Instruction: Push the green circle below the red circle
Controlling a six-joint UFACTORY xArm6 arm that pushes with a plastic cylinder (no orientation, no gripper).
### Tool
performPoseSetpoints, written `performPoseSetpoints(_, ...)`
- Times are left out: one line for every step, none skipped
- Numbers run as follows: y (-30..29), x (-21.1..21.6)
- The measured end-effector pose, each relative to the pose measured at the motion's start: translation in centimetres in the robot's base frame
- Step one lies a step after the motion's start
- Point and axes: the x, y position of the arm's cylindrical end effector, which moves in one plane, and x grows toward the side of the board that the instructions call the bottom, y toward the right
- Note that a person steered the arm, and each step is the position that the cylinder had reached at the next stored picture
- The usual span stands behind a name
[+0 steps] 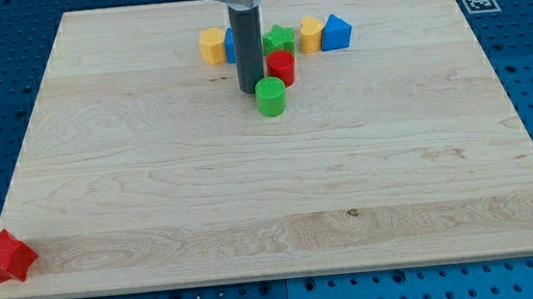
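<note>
Camera view. Wooden bench [155,198], blocks clustered at the far middle. My tip [250,92] is down on the board, just left of the green circle [271,97], near touching; I cannot tell if contact is made. The red circle [282,67] stands just beyond the green one, slightly to the right, the two nearly touching. Behind them, a green star [278,40], a yellow block [212,47] at left, a sliver of blue block [229,44] behind the rod, another yellow block [311,34] and a blue triangular block [336,31] at right. A red star [5,257] lies alone at the near-left corner.

No pincer on this rig, only the rod, so nothing is held or clamped.

Judgement: green sits almost in place, a touch left of directly below red. A short, gentle nudge rightward from my present side should centre it. Keep the push level through the block's middle, so it does not roll off into red and shift it.
</note>
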Motion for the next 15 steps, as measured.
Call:
performPoseSetpoints(1.4, 0.0)
performPoseSetpoints(1.4, 0.0)
performPoseSetpoints(0.4, 0.0)
performPoseSetpoints(0.3, 0.0)
performPoseSetpoints(-0.2, 0.1)
performPoseSetpoints(-2.0, 1.6)
performPoseSetpoints(-2.0, 1.7)
performPoseSetpoints(-3.2, 2.8)
performPoseSetpoints(-1.9, 3.3)
performPoseSetpoints(-1.1, 4.1)
performPoseSetpoints(0.9, 4.7)
performPoseSetpoints(1.1, 4.8)
performPoseSetpoints(-0.4, 5.6)
performPoseSetpoints(-2.4, 8.0)
performPoseSetpoints(-2.2, 8.0)
